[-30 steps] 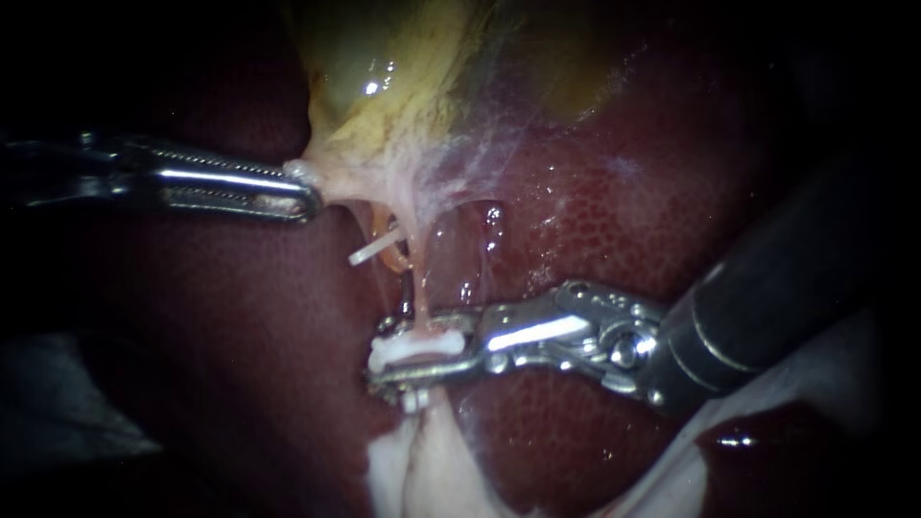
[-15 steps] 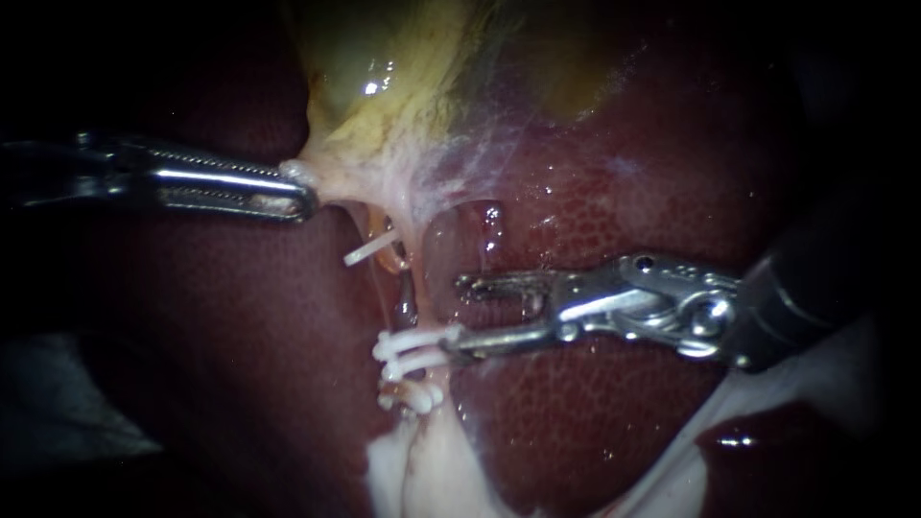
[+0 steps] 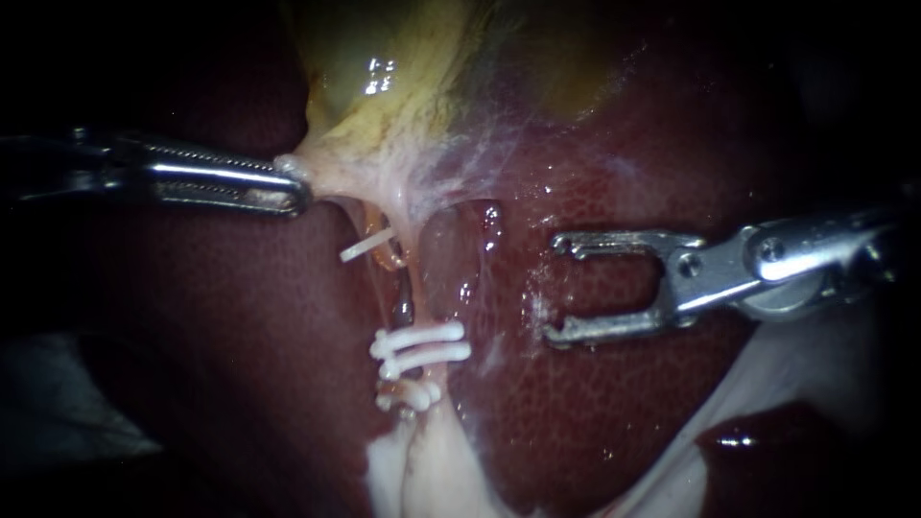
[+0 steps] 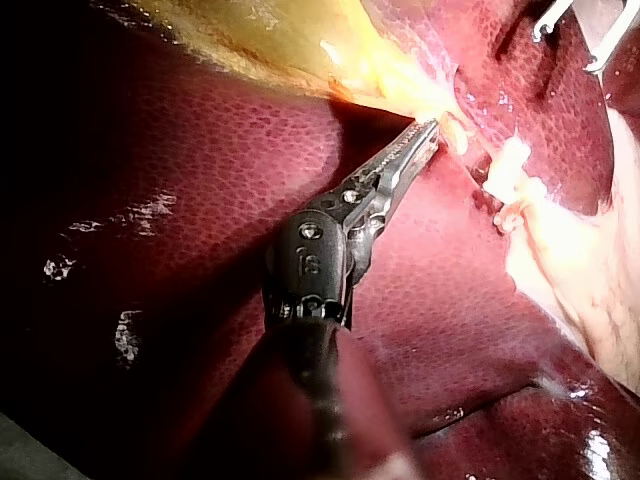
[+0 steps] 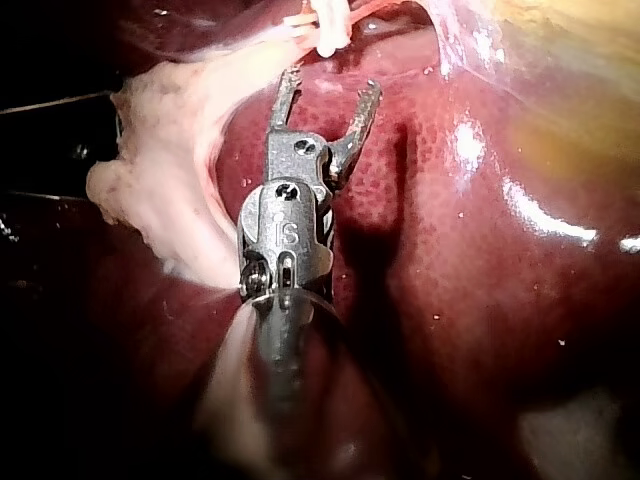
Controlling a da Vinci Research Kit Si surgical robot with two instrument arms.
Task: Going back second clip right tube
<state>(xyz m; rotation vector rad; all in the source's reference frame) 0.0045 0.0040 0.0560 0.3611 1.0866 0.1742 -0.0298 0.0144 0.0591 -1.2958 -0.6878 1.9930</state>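
— Since a second ago my right instrument [image 3: 556, 288] has let go of the pair of white clips [image 3: 417, 337] and drawn back to the right, clear of the tube [image 3: 407, 305]. Its jaws were closed round a clip then; now they are spread.

— Take me across from the left.

— On the left, my left instrument [image 3: 293, 187] comes in level. Its jaws are clamped on the pale lower edge of the gallbladder [image 3: 384, 86], which is stretched toward it. Its wrist view shows the same pinch on yellowish tissue.

— And the clips?

— Mid-scene, lying across the tube, one touching the other. The lower clips [image 3: 408, 393] sit just on their near side, where the tube meets white tissue. A lone clip [image 3: 367, 247] sticks out farther up and to the left, under the gallbladder.

— The right side?

— My right instrument's jaws stand wide apart and hold nothing. They hang over bare liver [image 3: 624, 412], tips pointing left at the clip pair and apart from it. The right wrist view agrees, with the clips ahead of the open jaws.
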